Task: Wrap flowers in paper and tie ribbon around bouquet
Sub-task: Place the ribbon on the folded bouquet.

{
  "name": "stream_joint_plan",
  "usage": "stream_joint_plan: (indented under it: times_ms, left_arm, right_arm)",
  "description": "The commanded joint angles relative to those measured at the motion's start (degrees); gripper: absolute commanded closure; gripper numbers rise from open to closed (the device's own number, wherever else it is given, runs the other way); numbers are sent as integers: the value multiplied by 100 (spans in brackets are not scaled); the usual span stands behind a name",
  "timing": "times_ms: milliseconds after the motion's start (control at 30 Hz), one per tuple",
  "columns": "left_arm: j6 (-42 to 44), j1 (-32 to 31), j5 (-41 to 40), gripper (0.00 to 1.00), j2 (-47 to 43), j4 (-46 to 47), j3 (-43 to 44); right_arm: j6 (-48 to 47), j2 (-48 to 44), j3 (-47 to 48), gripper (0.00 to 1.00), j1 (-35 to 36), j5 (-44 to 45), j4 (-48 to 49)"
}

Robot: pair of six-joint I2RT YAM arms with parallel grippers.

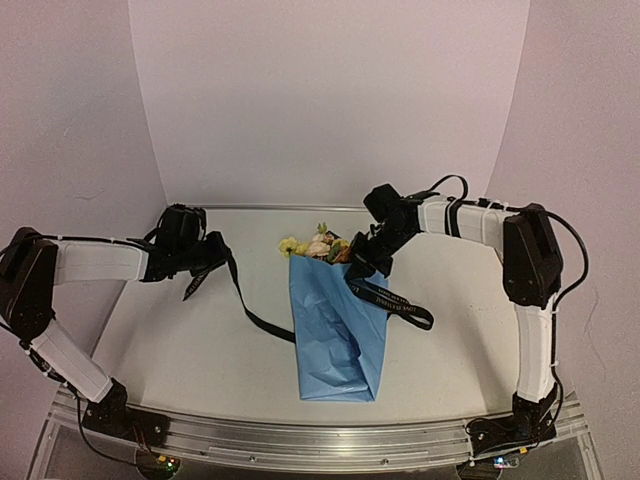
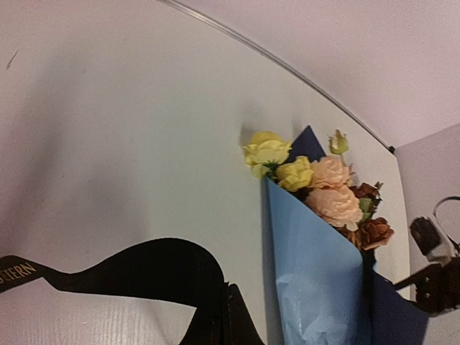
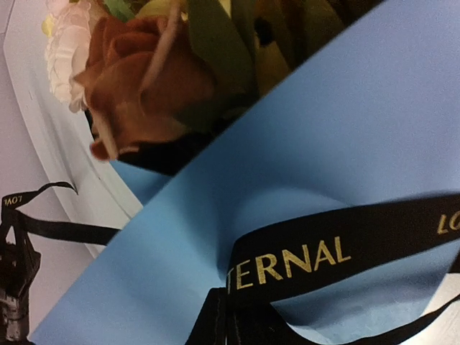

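Note:
The bouquet lies mid-table: light-blue paper (image 1: 335,335) wrapped around the flowers (image 1: 318,245), with yellow, pink and rust blooms showing at its far rim. The black ribbon (image 1: 262,322) runs from my left gripper (image 1: 203,262) across the table to the paper's left edge. It reappears on the right, where my right gripper (image 1: 366,262) is shut on it beside the rim, and a lettered tail (image 1: 402,304) lies on the table. In the left wrist view the ribbon (image 2: 144,269) arches out of the shut left gripper (image 2: 224,320). In the right wrist view the ribbon (image 3: 338,248) leaves the shut right gripper (image 3: 233,320) over the paper (image 3: 345,129).
The white table (image 1: 180,350) ends in a flat back wall (image 1: 330,120) just behind the blooms. A metal rail (image 1: 320,440) with both arm bases runs along the near edge. The blooms (image 2: 316,187) and paper (image 2: 316,287) lie right of my left gripper.

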Motion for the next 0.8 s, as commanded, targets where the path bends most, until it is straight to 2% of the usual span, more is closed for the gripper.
stream_joint_plan:
  times_ms: [0,100,200,367,500,633,767]
  left_arm:
    - [1093,-482,845,100,26,674,811]
    - [1661,-1018,1047,100,191,652,1251]
    - [1832,-1259,1599,100,526,494,1685]
    - [1665,-1378,1692,100,784,458,1678]
    - [1681,-1439,2152,100,1092,290,1881]
    - [1975,-1764,2232,100,1109,262,2007]
    - [1919,-1885,2198,100,1018,348,1990]
  right_arm:
    - [461,536,703,100,2,-510,505]
    - [696,828,915,100,23,-629,657]
    - [731,972,925,100,37,-609,757]
    - [494,749,723,100,28,-645,714]
    - [-65,369,506,100,28,-376,109]
    - [-38,450,499,100,29,-446,85]
    - [-10,534,506,100,47,-473,112]
